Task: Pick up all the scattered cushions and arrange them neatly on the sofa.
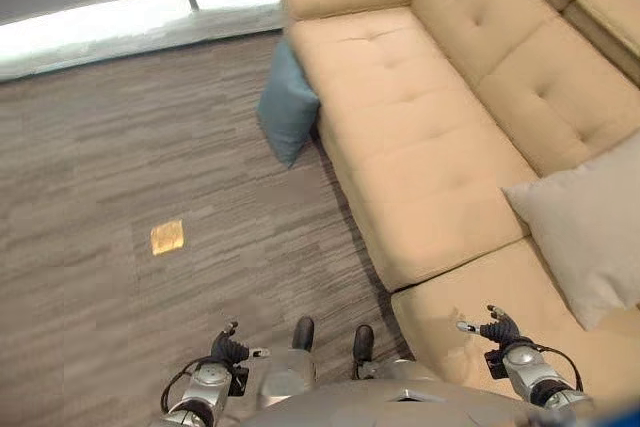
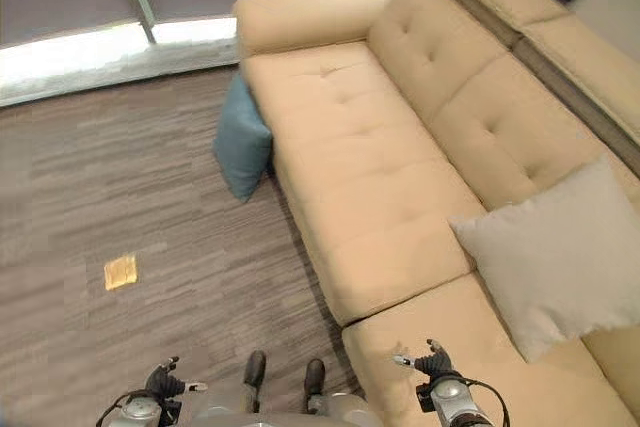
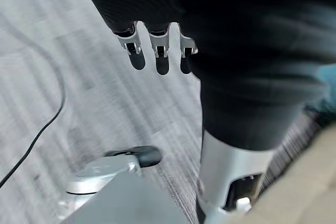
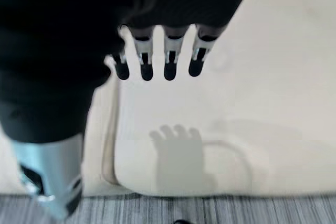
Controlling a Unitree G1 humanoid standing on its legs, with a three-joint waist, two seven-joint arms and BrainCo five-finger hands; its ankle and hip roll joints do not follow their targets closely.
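Two cushions: a blue cushion (image 1: 288, 107) stands on the floor (image 1: 120, 167) at 11 o'clock, leaning against the beige sofa (image 1: 420, 157); a grey cushion (image 1: 590, 227) rests on the seat at 3 o'clock. Left hand (image 1: 230, 348) over floor, right hand (image 1: 497, 328) over sofa edge, both with fingers straight, apart, empty.

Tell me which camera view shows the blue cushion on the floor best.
The left eye view: the blue cushion stands whole on the floor, leaning against the sofa front. The right eye view shows it too, a bit farther toward the edge. The left wrist view catches just a blurred blue patch at its edge that may be it.
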